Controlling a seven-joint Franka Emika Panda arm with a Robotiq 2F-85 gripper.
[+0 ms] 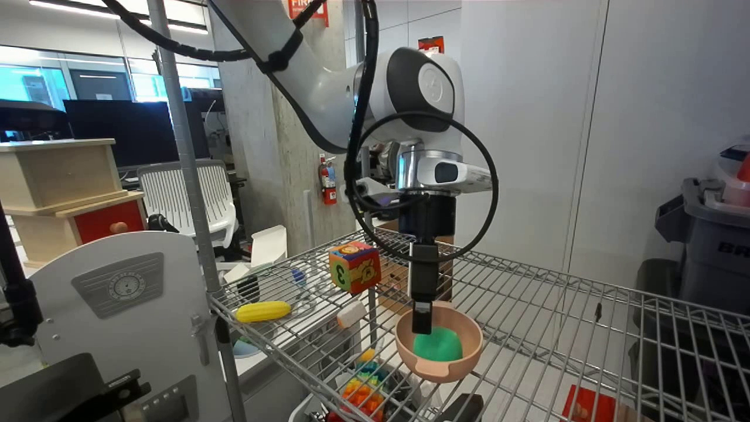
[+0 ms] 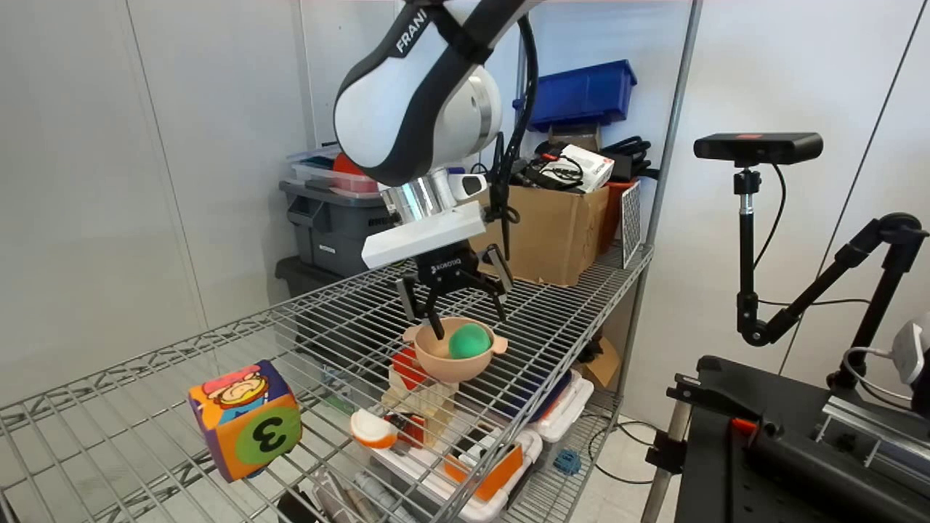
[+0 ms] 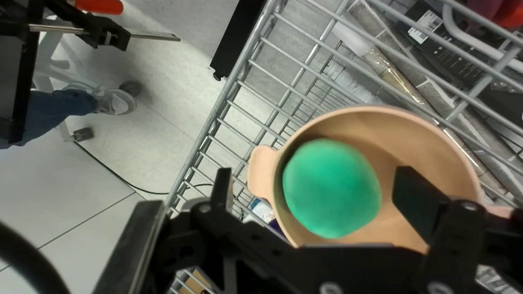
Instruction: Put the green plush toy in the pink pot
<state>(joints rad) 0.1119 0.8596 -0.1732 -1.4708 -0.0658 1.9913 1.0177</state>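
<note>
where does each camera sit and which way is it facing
In an exterior view: outside, looking down across the wire shelf, pink pot nearer than multicoloured cube; arm and gripper show.
In an exterior view: outside, looking past the cube toward a blue bin; arm, gripper show.
Wrist view: on the wrist, facing down into the pot; fingers show.
Both exterior views share cube, pot and green plush toy.
</note>
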